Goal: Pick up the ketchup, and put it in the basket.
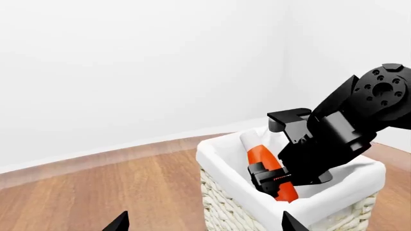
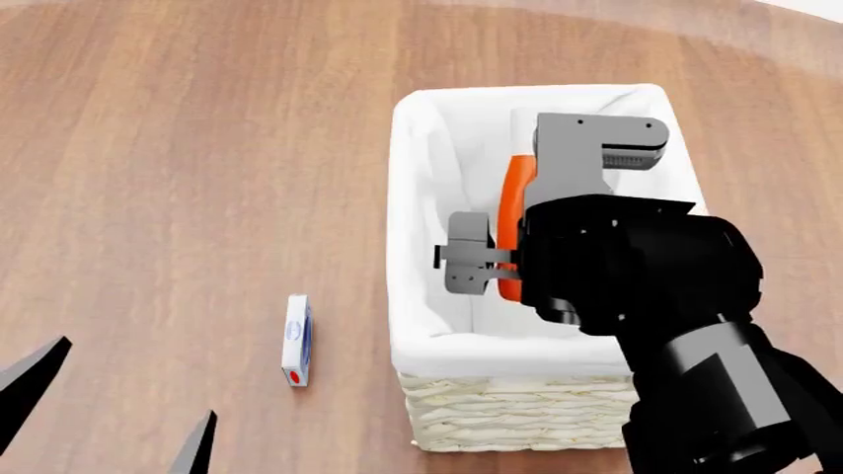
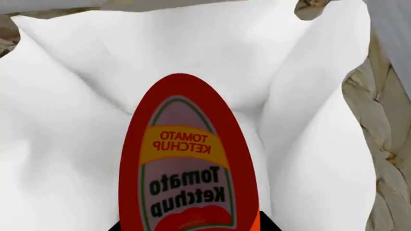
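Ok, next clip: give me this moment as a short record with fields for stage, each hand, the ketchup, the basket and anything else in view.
stage: ketchup held inside the basket, not yet released
right hand: shut on the ketchup, lowered into the basket
left hand: open, empty, only its fingertips show, over bare table away from the basket
ketchup: tilted, white cap up, body below the basket's rim; whether it touches the liner cannot be told
basket: upright on the wooden table, white liner
other: small white box lying on the table beside the basket, on the left arm's side
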{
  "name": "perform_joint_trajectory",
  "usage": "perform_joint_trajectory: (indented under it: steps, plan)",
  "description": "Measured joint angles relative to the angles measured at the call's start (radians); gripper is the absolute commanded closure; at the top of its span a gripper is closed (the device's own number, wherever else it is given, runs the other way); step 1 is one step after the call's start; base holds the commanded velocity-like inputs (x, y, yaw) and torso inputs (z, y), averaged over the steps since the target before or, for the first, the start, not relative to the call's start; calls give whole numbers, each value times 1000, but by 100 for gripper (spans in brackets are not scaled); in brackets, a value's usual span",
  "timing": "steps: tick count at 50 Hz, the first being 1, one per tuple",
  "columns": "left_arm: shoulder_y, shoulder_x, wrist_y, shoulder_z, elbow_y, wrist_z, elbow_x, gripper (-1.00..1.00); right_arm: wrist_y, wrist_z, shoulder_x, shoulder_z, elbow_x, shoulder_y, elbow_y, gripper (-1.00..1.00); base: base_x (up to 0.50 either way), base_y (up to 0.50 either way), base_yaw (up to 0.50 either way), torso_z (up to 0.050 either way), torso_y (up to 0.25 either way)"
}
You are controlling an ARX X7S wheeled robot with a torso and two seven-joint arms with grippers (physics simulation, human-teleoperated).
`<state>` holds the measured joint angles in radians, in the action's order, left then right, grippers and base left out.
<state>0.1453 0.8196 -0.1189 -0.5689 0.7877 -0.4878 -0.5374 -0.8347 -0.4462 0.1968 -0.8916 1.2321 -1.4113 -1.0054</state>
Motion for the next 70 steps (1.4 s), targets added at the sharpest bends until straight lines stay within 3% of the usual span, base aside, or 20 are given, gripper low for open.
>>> perform_joint_trajectory:
  steps: [32, 70]
  plan:
    - [-1, 0, 5, -2, -1, 2, -2, -100, 10, 2, 20, 17, 4, 7, 43, -100, 0, 0, 0, 0, 0]
    - [5, 2, -16, -15, 42, -13, 4, -100, -129, -255, 171, 126, 171, 46, 429, -100, 0, 0, 0, 0, 0]
